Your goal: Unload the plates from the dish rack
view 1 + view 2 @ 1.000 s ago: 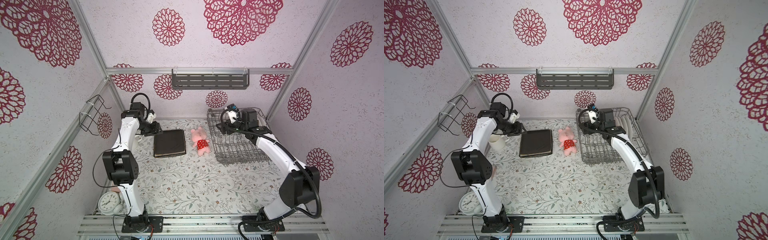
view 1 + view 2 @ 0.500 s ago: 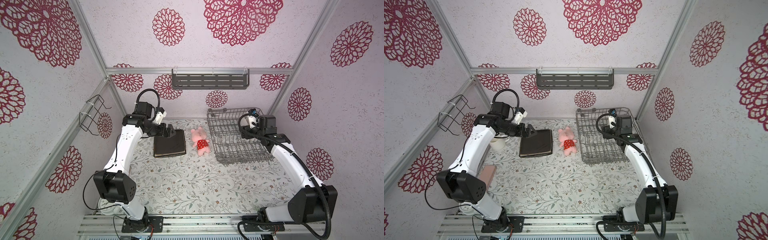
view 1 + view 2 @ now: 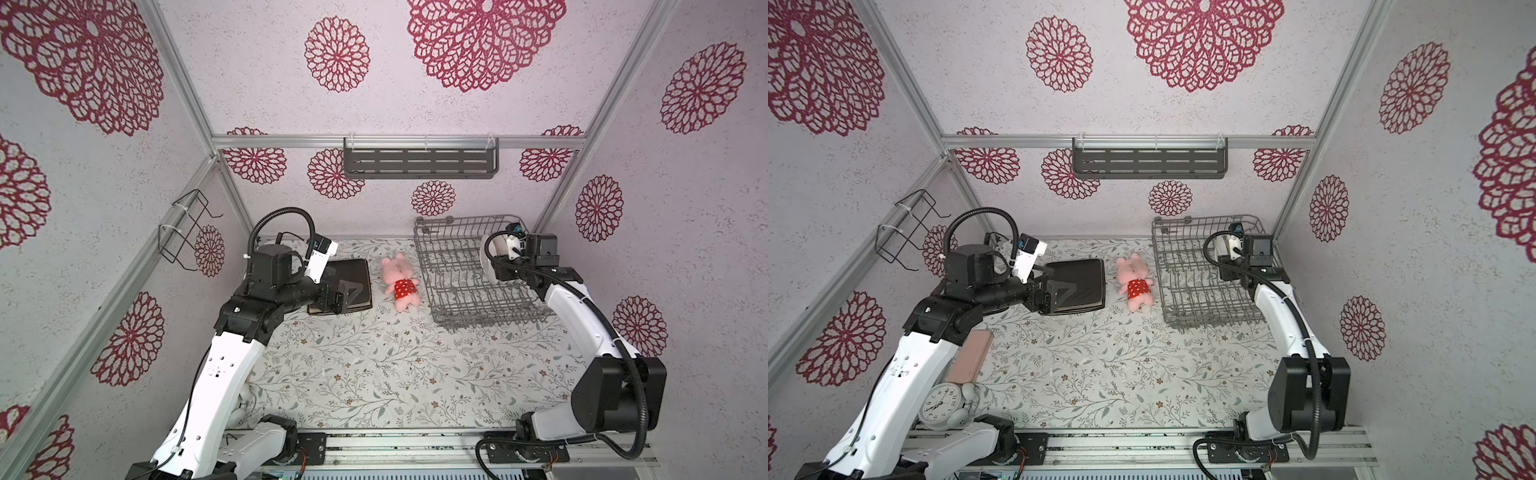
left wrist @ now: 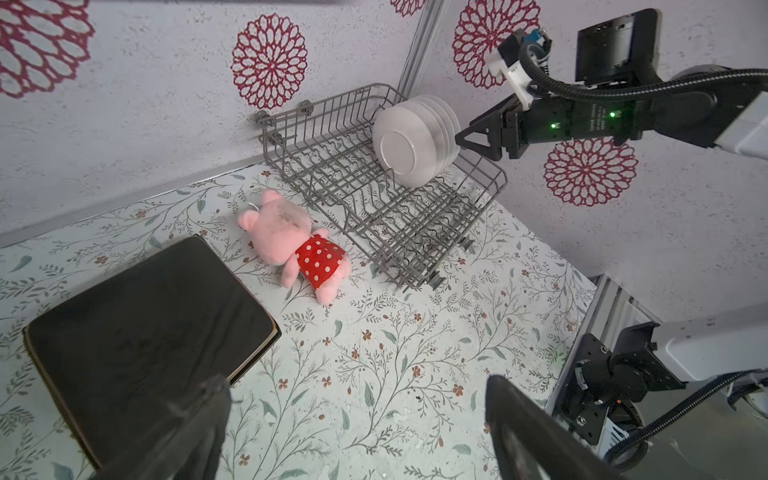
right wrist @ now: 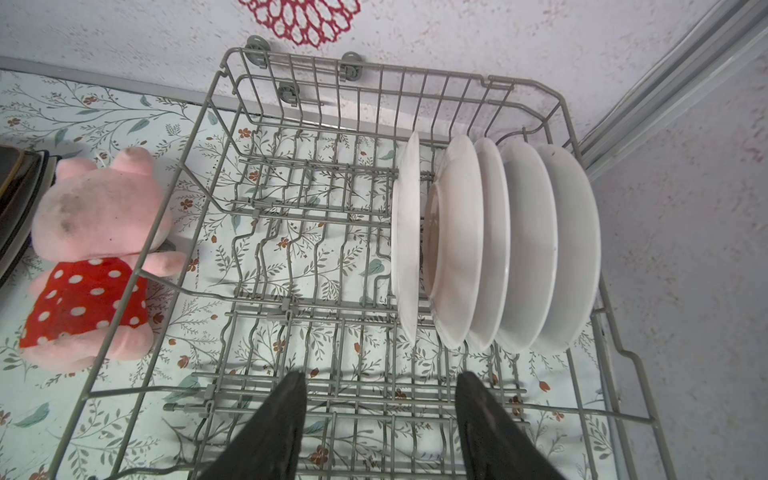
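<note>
White leaf-printed tabletop (image 3: 374, 374), red-rosette walls (image 3: 457, 108); left tool (image 4: 355, 382) and right tool (image 5: 381, 374) both apart.

My left arm (image 3: 224, 374) and right arm (image 3: 575, 318) consist of white link shells joined by black joint housings. A black corrugated cable conduit (image 3: 286, 210) loops above each wrist. Each wrist carries a white camera module (image 3: 321, 259) with a blue connector. My right wrist housing (image 4: 582, 120) shows two green indicator lights and white lettering. The fingers (image 5: 266, 436) of my right gripper (image 5: 380, 374) are black and tapered.
</note>
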`<state>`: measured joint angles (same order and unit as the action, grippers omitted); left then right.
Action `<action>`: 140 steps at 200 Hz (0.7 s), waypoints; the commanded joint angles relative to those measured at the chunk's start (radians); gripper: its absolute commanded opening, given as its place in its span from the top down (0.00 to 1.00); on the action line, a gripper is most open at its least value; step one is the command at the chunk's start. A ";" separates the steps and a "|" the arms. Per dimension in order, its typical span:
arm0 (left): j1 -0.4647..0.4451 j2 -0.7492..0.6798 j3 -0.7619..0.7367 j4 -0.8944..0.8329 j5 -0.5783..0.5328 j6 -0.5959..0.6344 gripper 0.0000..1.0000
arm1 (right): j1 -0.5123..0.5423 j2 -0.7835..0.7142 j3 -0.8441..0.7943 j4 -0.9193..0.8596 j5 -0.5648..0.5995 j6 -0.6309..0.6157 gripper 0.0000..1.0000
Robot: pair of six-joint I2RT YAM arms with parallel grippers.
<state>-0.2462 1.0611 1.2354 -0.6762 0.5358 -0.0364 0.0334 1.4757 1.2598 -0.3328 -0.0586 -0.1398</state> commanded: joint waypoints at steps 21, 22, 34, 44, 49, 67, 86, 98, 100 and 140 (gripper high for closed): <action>-0.011 -0.225 -0.237 0.241 -0.043 0.012 0.03 | -0.028 0.037 0.006 0.085 -0.013 -0.015 0.40; -0.011 -0.231 -0.240 0.241 -0.046 0.016 0.03 | -0.028 0.038 0.007 0.086 -0.013 -0.015 0.40; -0.011 -0.281 -0.266 0.204 -0.094 0.068 0.03 | -0.033 0.051 0.004 0.103 -0.021 -0.015 0.40; -0.010 -0.318 -0.277 0.157 -0.149 0.112 0.03 | -0.033 0.064 0.007 0.114 -0.028 -0.020 0.39; -0.009 -0.334 -0.281 0.133 -0.175 0.131 0.03 | -0.033 0.071 0.007 0.120 -0.031 -0.021 0.38; -0.006 -0.389 -0.305 0.071 -0.264 0.153 0.03 | -0.035 0.095 0.009 0.141 -0.039 -0.029 0.36; -0.004 -0.469 -0.368 0.078 -0.344 0.127 0.03 | -0.036 0.116 0.010 0.158 -0.052 -0.039 0.33; -0.004 -0.547 -0.424 0.100 -0.439 0.116 0.03 | -0.036 0.127 0.010 0.166 -0.050 -0.036 0.32; -0.003 -0.561 -0.434 0.106 -0.454 0.117 0.03 | -0.038 0.129 0.009 0.168 -0.049 -0.035 0.32; 0.008 -0.878 -0.587 0.140 -0.659 0.123 0.03 | -0.040 0.154 0.024 0.153 -0.052 -0.049 0.30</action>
<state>-0.2501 0.3176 0.6956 -0.5663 0.0025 0.0612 0.0021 1.6329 1.2598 -0.1974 -0.0940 -0.1658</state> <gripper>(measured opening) 0.974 0.699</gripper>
